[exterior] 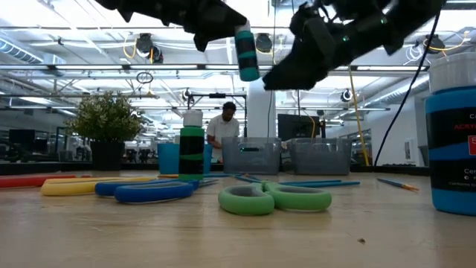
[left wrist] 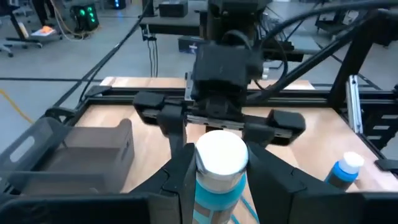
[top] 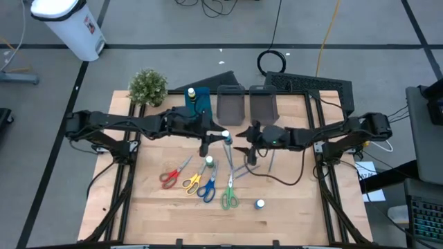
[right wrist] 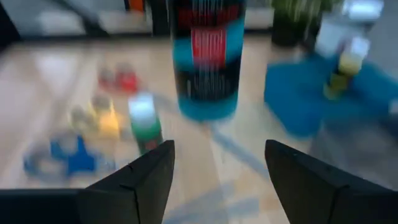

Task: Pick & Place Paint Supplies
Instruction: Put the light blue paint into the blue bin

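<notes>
A teal paint bottle (left wrist: 219, 171) is being carried aloft, pinched by the left gripper (left wrist: 221, 168), the right gripper (right wrist: 217, 171) spread beside; placement in a bin (top: 230, 105) is likely called for.

A wooden table (top: 166, 214) holds four scissors (top: 199, 184) near its centre, with brushes (top: 239, 169) just beside them at three o'clock. A plant (top: 147, 87) stands at eleven o'clock, three bins (top: 233, 104) at twelve, and a small bottle (top: 259, 205) at five.

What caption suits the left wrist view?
Left claw grips a white-capped teal paint bottle, facing the open right claw.
</notes>
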Available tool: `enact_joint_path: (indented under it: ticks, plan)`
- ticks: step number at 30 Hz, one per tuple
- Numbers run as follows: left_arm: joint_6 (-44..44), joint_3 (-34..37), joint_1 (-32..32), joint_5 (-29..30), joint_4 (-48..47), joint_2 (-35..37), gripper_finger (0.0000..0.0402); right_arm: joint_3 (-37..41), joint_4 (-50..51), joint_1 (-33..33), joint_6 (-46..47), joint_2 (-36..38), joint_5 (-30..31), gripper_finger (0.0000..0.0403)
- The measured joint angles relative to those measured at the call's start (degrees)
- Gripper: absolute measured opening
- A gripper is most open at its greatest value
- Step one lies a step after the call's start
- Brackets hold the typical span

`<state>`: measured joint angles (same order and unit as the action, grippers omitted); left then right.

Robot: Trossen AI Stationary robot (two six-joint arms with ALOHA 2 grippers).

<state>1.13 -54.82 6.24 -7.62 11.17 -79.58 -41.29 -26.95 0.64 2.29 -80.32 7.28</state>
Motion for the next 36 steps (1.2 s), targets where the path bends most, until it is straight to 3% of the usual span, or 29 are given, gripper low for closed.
enact_joint_path:
  ticks: [2,5,13,17,24,29,32,36]
  plan:
    - [-0.24,0.11,-0.04,-0.05,0.0,-0.08,0.012,2.37,-9.7,0.01,-0.56,-2.34,-0.04,0.0238]
    - [-0.26,0.12,-0.39,0.06,0.1,-0.13,0.012,3.44,-16.66,0.01,-1.93,-5.68,-1.44,0.0238]
    - [-0.9,0.12,-0.5,0.12,0.01,-0.1,0.012,1.3,-24.88,-0.45,-2.94,-10.5,-2.9,0.0231]
    - [-1.46,0.12,-0.61,-0.27,0.05,-0.07,0.012,1.3,-25.78,-1.11,-3.94,-10.5,-2.75,0.0195]
    - [-2.59,0.12,-0.59,-0.28,0.15,-0.07,0.012,1.31,-25.85,-1.13,-4.34,-10.5,-2.7,0.009]
    - [-8.1,0.0,-0.59,-0.09,0.38,-0.07,0.0124,1.31,-25.78,-1.13,-2.35,-10.48,-3.12,0.0089]
    - [-8.91,-6.46,-0.52,0.54,-10.15,-0.31,0.0187,1.28,-25.36,-1.13,-2.91,-10.47,-3.05,0.0089]
    - [-7.72,-26.52,-0.78,4.95,-41.27,-3.6,0.0299,1.28,-23.5,-1.15,-2.98,-10.48,-3.07,0.0093]
